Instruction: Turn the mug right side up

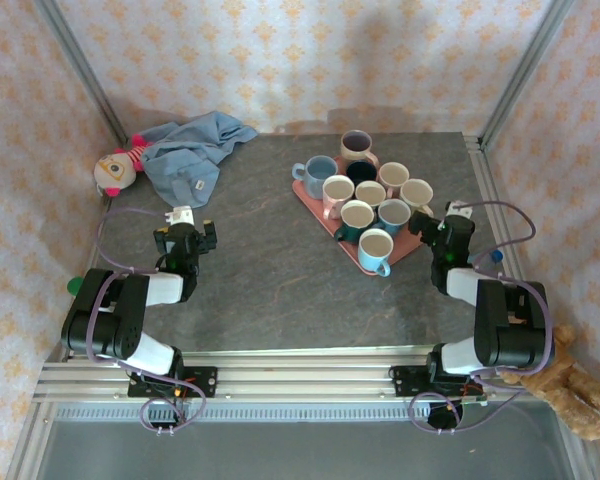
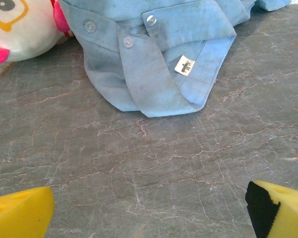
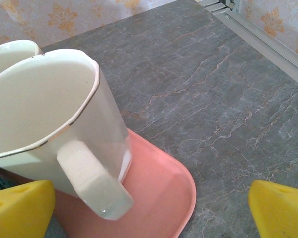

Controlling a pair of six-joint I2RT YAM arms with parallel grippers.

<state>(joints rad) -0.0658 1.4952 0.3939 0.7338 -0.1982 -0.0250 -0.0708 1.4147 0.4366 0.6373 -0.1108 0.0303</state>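
Ten mugs [image 1: 376, 245] crowd one pink tray [image 3: 159, 193]; left hand [image 2: 149, 206] and right hand [image 3: 151, 206] gape wide.

**Left arm** [image 1: 130, 310] and **right arm** [image 1: 495, 320]: black joint housings joined by white links, with lilac cables [image 1: 108, 228] looping outside each. White mounts cap both wrists. Left gripper [image 2: 149, 210] and right gripper [image 3: 149, 210] carry yellow wedge-shaped fingers [image 2: 20, 213]; one left finger bears a black inner pad.
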